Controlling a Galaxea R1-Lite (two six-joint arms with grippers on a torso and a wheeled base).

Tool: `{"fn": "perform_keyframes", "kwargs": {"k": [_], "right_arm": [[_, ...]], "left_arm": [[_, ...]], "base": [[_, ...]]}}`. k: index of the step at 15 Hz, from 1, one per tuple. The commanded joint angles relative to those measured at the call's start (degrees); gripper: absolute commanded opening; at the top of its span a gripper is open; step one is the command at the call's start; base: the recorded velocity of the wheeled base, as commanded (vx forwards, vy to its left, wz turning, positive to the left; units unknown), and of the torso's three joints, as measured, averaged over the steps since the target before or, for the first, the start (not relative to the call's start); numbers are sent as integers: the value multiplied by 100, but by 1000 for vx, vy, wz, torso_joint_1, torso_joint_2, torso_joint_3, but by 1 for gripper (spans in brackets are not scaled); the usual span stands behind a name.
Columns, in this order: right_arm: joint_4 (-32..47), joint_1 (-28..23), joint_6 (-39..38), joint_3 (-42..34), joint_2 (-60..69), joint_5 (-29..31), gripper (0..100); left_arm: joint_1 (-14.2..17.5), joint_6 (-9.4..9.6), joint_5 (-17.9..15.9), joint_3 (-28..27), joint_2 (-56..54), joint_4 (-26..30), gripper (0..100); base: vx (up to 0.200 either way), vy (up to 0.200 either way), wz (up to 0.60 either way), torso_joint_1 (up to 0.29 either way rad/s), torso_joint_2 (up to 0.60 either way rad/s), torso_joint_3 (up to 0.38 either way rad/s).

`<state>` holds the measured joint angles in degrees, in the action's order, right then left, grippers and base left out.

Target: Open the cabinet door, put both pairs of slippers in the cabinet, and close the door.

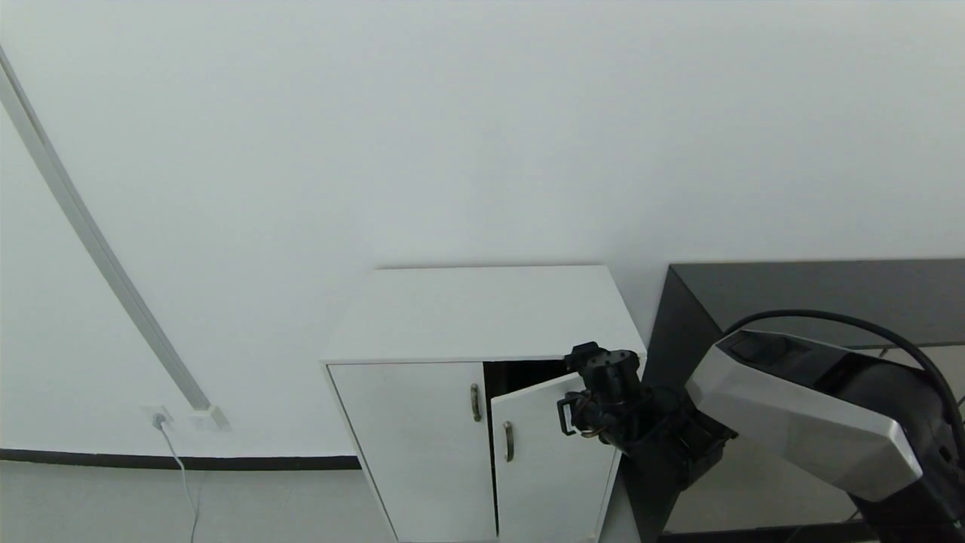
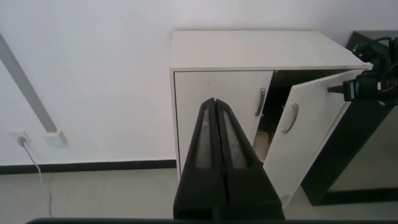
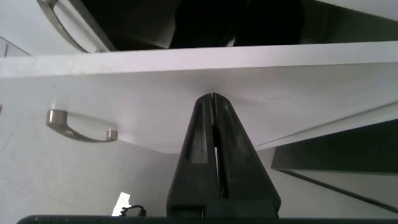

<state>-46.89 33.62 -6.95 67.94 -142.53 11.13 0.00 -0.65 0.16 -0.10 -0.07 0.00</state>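
– Where is the cabinet (image 1: 467, 317)?
– It stands on the floor against the white wall, with a dark worktop (image 1: 814, 290) just beside it on the robot's right.
– Are its doors shut?
– The left door (image 1: 411, 441) is shut. The right door (image 1: 546, 460) stands ajar, its handle edge swung out from the front, and a dark gap shows above and behind it.
– Anything inside?
– In the left wrist view something pale (image 2: 262, 142) shows low in the gap, but I cannot tell what it is.
– And the right tool (image 3: 214, 98)?
– Its fingers are pressed together with nothing between them. The tip is at the front face of the right door, just under the top edge and away from the handle (image 3: 81, 126).
– The left tool (image 2: 214, 102)?
– Closed too, and empty. It hangs well apart from the cabinet, pointing towards the two doors.
– What else is there?
– A wall socket (image 1: 157, 415) with a cord plugged in, low on the wall to the left of the cabinet.
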Motion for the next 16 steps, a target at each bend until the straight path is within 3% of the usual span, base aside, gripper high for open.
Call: {"fn": "perform_keyframes", "kwargs": {"k": [1,16], "right_arm": [[30,4,1,150,-117,3,0],[707,-198,9,1222,-433,12,0]], "left_arm": [[0,3,2,1,7,0,0],[0,-6,2,1,7,0,0]], "base": [[0,0,0,0,0,0],[0,0,0,0,0,0]]}}
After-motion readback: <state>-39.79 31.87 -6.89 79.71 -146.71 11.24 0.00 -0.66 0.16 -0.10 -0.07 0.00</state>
